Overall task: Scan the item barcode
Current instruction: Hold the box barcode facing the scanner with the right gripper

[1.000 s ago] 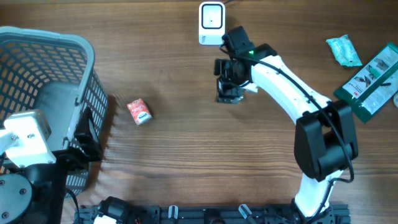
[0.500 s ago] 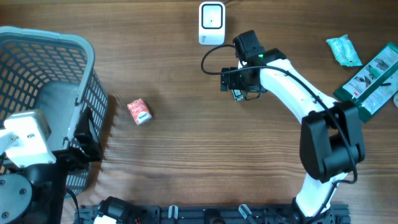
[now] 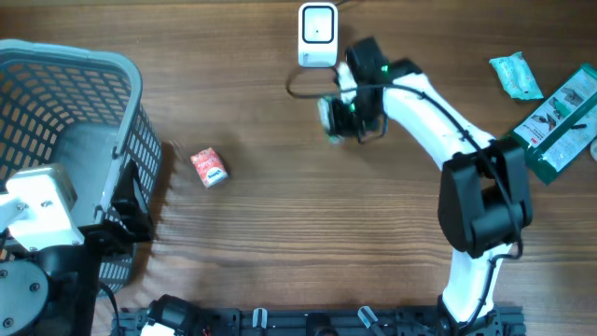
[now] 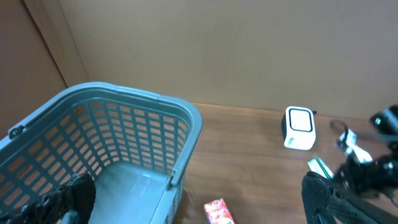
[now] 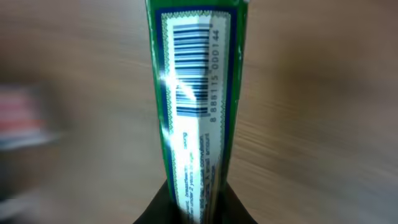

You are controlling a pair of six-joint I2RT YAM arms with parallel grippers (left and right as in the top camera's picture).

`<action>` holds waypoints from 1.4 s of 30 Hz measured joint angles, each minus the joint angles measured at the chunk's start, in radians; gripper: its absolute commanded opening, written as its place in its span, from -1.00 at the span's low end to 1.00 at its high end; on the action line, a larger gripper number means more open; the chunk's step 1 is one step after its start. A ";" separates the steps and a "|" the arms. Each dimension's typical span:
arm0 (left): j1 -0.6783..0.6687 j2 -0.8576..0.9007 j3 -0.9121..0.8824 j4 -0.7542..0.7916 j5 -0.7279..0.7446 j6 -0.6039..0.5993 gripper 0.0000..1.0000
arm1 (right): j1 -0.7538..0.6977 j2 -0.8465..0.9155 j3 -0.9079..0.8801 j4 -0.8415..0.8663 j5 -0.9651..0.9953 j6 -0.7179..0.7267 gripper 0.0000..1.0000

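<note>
One slim green packet [image 5: 198, 124], now clamped in the right gripper [image 5: 196, 205], has swung toward the white box scanner [image 3: 317, 35] (barcode [image 5: 194, 59] nearly presented).

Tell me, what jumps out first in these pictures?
A green packet with its barcode showing fills the right wrist view, pinched in the right gripper near the white scanner at the top of the overhead view. A big blue-grey basket dominates the left side, with a small red packet lying apart to its right.

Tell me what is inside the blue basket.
The basket shows only its bare bottom, no items. Its near corner is hidden behind the left arm.
</note>
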 measured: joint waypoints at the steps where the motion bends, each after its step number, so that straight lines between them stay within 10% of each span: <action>1: 0.000 0.000 0.000 0.001 0.000 0.000 1.00 | 0.000 -0.001 0.029 0.071 -0.168 -0.013 -0.88; 6: 0.000 0.000 0.000 0.002 0.000 0.000 1.00 | -0.007 0.040 0.031 0.521 -0.681 0.150 -0.91; 10: 0.000 -0.001 0.000 0.002 0.000 0.000 1.00 | -0.056 0.262 0.043 1.404 -0.901 0.856 -0.91; 16: 0.000 -0.001 0.000 0.001 0.000 0.000 1.00 | -0.144 0.397 0.041 1.498 -0.885 1.390 -0.91; 30: 0.000 -0.001 0.000 0.001 0.000 0.000 1.00 | -0.177 0.494 0.044 1.817 -0.785 1.808 -0.91; 38: 0.000 -0.001 0.000 0.001 0.000 0.000 1.00 | -0.166 0.504 0.055 2.081 -0.718 1.651 -0.90; 42: 0.000 -0.001 0.000 0.001 0.000 0.000 1.00 | -0.126 0.477 0.056 1.905 -0.832 1.481 -0.90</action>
